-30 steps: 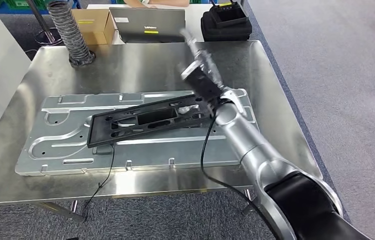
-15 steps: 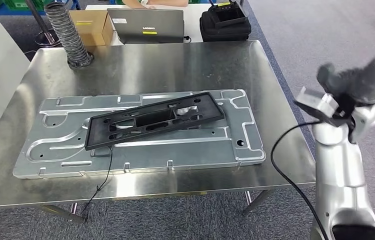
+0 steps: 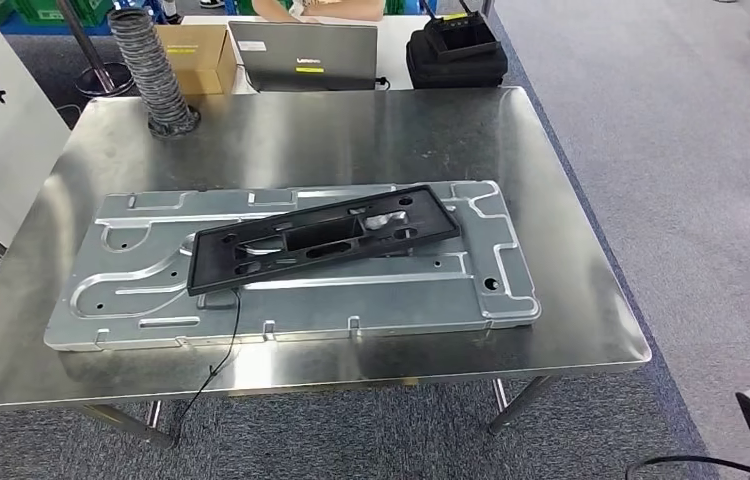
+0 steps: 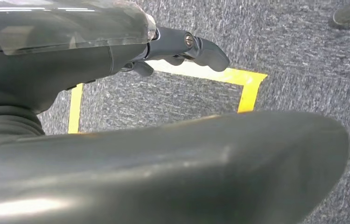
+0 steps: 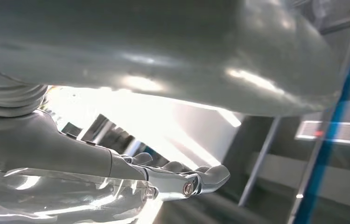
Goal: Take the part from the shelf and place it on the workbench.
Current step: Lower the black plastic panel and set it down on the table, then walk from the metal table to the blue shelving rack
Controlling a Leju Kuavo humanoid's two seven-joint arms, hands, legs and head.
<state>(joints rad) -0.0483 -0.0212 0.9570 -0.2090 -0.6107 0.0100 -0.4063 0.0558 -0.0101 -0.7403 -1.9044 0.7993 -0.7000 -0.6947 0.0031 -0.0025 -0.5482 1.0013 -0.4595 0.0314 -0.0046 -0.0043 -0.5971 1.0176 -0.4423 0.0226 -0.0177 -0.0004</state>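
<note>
1. worktop [image 3: 571, 300]: the right arm that reached over it a second ago has swung clear, so the steel top now just carries the parts.
2. stamped metal panel [image 3: 131, 290]: lies flat on the worktop, same spot as before.
3. black plastic part [image 3: 321, 238]: rests on the panel, released. placing looks done to me.
4. right hand [image 5: 182, 179]: holds nothing, fingers loosely stretched, raised off to the side.
5. left hand [image 4: 182, 49]: hangs over the carpet, fingers stretched out, nothing in it.
</note>
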